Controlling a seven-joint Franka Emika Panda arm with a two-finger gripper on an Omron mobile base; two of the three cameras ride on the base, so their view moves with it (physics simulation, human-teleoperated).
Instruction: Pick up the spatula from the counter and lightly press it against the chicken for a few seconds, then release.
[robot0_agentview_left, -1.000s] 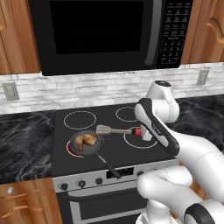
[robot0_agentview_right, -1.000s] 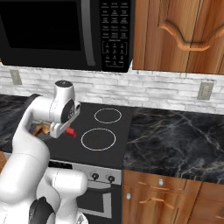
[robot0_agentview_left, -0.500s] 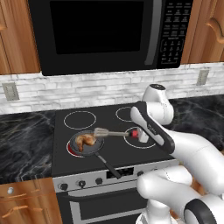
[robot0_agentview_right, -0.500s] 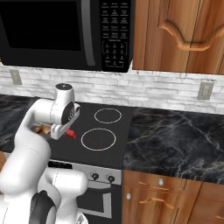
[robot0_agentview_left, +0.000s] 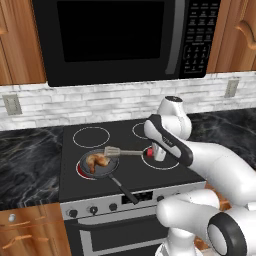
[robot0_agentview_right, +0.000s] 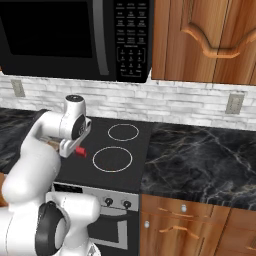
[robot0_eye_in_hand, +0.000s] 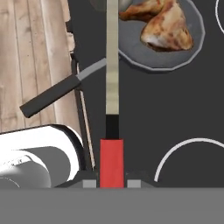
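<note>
One piece of chicken (robot0_agentview_left: 96, 160) lies in the dark pan (robot0_agentview_left: 107, 171) on the near left burner of the stove (robot0_agentview_left: 150, 176). To its right the spatula (robot0_agentview_left: 127, 152) reaches its blade over the pan's rim, with the gripper (robot0_agentview_left: 153, 152) clamped tight on its red handle.

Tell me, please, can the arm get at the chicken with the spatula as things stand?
Probably yes. The claw is shut on the spatula by its red handle, and the blade reaches over the pan rim beside the chicken, with nothing between them. Whether it touches yet, I cannot tell.
</note>
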